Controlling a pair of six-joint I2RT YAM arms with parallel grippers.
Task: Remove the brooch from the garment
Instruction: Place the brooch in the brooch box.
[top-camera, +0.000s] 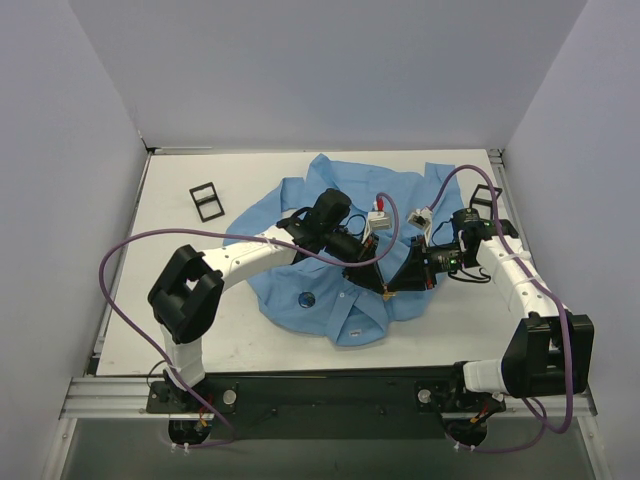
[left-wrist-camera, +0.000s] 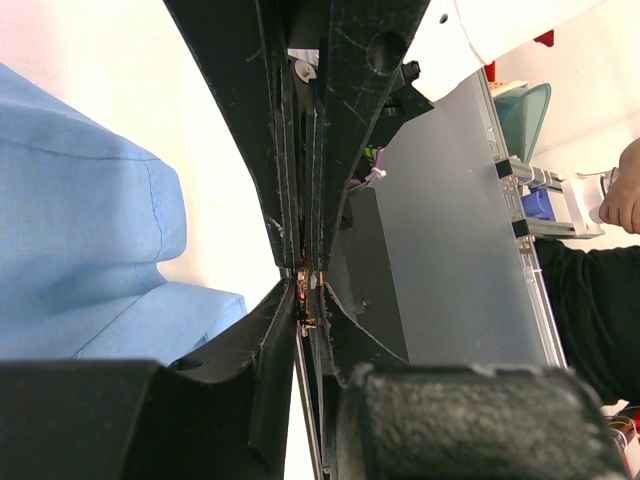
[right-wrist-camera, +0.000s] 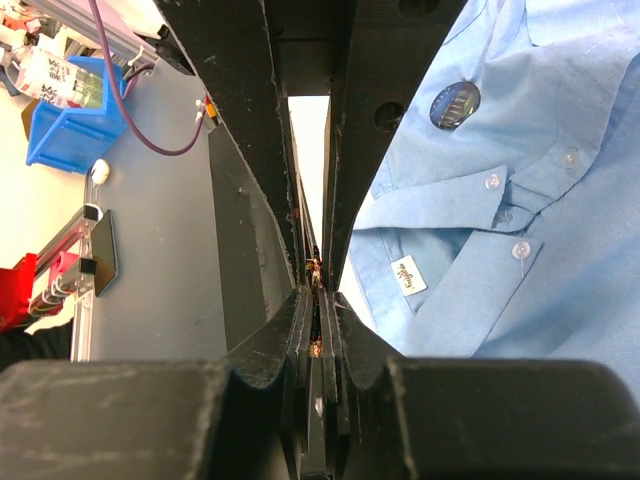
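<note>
Not done yet: brooch (top-camera: 307, 298) is off the garment but still at the gripper tips; a round badge sits on the garment (top-camera: 285, 285) front, left of the collar in top view, w/ nothing touching it. Further right, the left gripper (left-wrist-camera: 307, 298) has fingers nearly together w/ a thin slit, can't tell if it grips anything; it meets the right gripper (right-wrist-camera: 316, 300) tip to tip, whose jaws are pressed shut, w/ the tiny coppery brooch at the tips. Left to do, imo: right gripper lets go, left one takes brooch away.

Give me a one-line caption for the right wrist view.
Right tool shut beside the shirt; brooch at its tips.
</note>
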